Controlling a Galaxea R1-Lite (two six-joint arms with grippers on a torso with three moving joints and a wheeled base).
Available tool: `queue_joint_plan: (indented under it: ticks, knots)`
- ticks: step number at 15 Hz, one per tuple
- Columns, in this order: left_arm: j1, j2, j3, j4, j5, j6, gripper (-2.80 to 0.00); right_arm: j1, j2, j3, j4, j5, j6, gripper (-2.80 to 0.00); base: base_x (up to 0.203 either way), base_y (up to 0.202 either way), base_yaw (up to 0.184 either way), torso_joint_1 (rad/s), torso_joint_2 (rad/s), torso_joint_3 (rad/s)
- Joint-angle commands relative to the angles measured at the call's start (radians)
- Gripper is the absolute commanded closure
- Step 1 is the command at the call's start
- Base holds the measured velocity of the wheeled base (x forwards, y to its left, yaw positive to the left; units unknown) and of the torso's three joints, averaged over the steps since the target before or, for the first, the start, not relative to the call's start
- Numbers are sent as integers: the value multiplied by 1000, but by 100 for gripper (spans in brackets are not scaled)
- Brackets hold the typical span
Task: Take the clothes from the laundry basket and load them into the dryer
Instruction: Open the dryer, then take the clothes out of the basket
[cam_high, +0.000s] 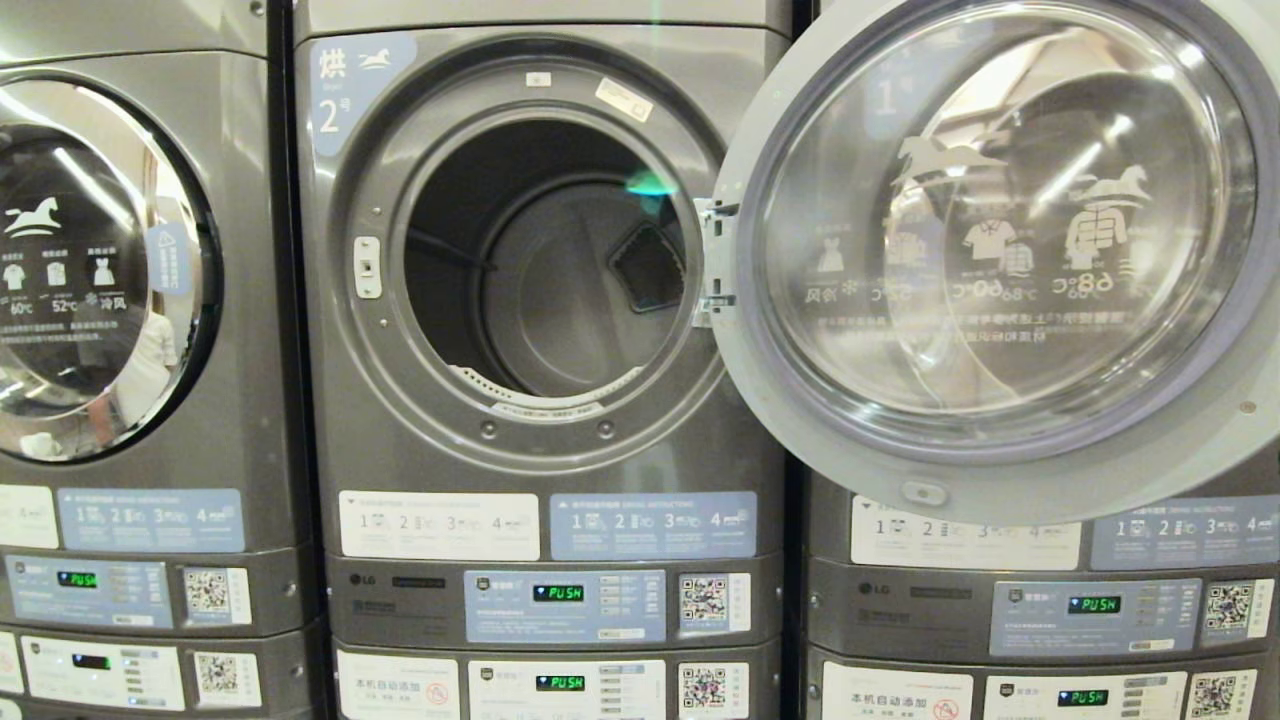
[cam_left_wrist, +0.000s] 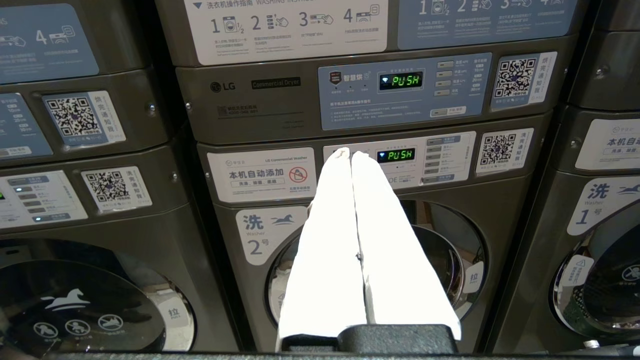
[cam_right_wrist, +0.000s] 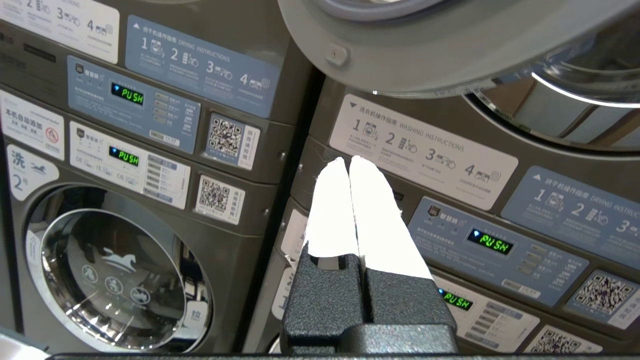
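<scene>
Your dryer drum (cam_high: 545, 270) stands open, door (cam_high: 1000, 250) swung right. Both the left gripper (cam_left_wrist: 346, 152) and right gripper (cam_right_wrist: 348, 161) are pinched closed, empty, low before the machines; no laundry basket or clothes visible.

Open dryer (cam_high: 545, 260), bare grey drum, seemingly nothing lying inside, stacked on washer (cam_left_wrist: 350, 240)

On the left, a neighbouring dryer (cam_high: 140, 260) stays closed, its glass reflecting the room. Below, washer number 2 (cam_left_wrist: 350, 260) has its round door shut, and green PUSH displays (cam_high: 558, 593) glow across the control panels (cam_high: 565, 605).
</scene>
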Motion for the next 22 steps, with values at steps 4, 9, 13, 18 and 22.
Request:
queue_joint_plan:
  ticks: [4,9,13,18,22]
  knots:
    - [1,2,2,0,0,-1,0,-1,37,-62,10,-1,-2,0,0,0,0,0,0,0]
    - [0,2,2,0,0,-1,0,-10,434,-281,-102,-173,13,0,0,0,0,0,0,0]
    - [61,49,2,-1,0,-1,0,-8,695,-539,-262,-300,50,0,0,0,0,0,0,0]
    - [93,-208,2,-2,1,-5,0,-8,757,-546,-273,-300,55,0,0,0,0,0,0,0]
    - [107,-282,2,-3,2,-32,0,-11,818,-560,-297,-300,67,0,0,0,0,0,0,0]
